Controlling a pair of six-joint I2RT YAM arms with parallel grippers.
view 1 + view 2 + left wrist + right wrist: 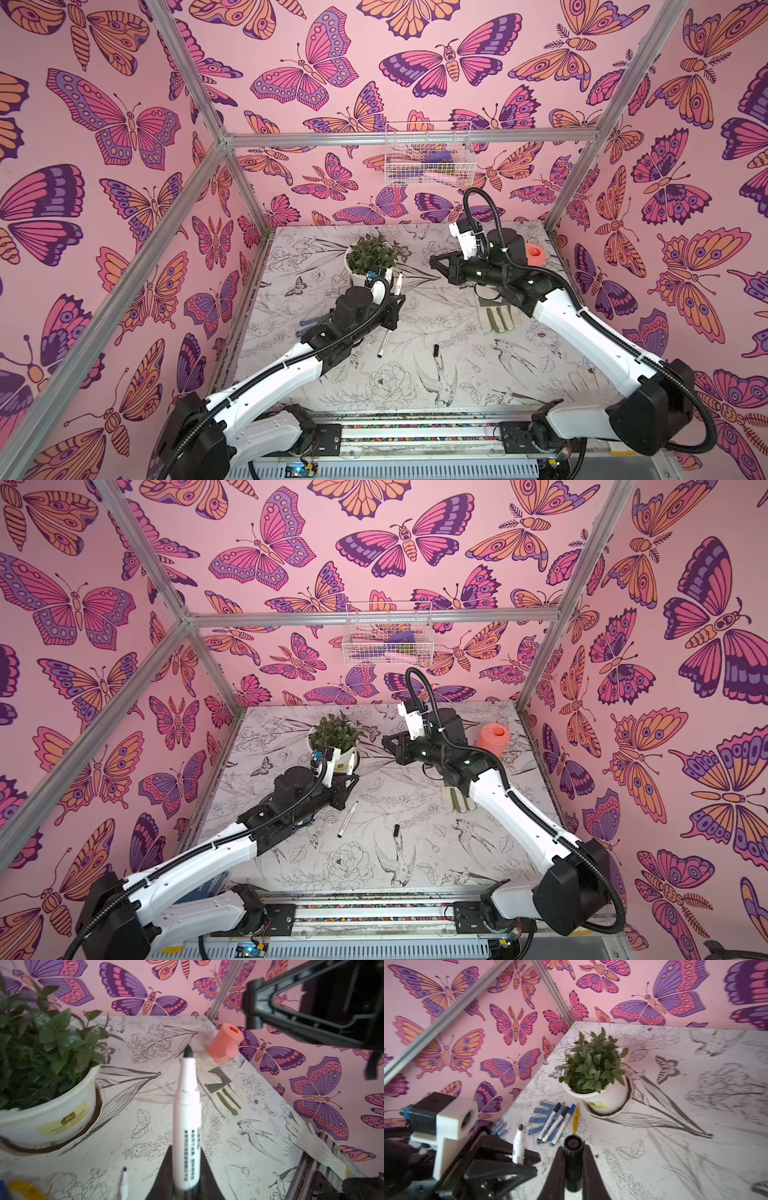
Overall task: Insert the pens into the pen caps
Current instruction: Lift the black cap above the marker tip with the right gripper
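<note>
Operator: What could spoil this from here?

Observer: Aim, mostly. The left hand (186, 1153) is clamped on the printed part of an uncapped pen (187, 1118), with a long stretch of barrel sticking out past the fingers. The right hand (572, 1148) is closed on a black cap (572, 1167), whose open mouth faces out beyond the fingertips. In both top views the two hands are apart over the bench (478, 374), and the pen's tip is not lined up with the cap's mouth. If they meet off-axis, I'd expect the tip to catch the rim and the pen to swing in the grip. The smooth round cap could also slide back between the fingers.

Operator: Anything close enough to hit?

Observer: The plant pot (20, 1126) is just beside the left hand, so a wide swing could knock it.

Operator: And the arms?

Observer: The left forearm lies low across the bench and the pen points toward the back. How steeply it tilts up I can't tell. The right arm reaches in from its own side, farther back and seemingly higher, with its hand roughly level and pointing across toward the pot.

Operator: What's left?

Observer: A bare pen (347, 820) and a loose cap (396, 830) lie near each other on the bench. Three capped pens (556, 1124) rest on a blue glove (537, 1120) by the pot, and I'd judge those finished.
</note>
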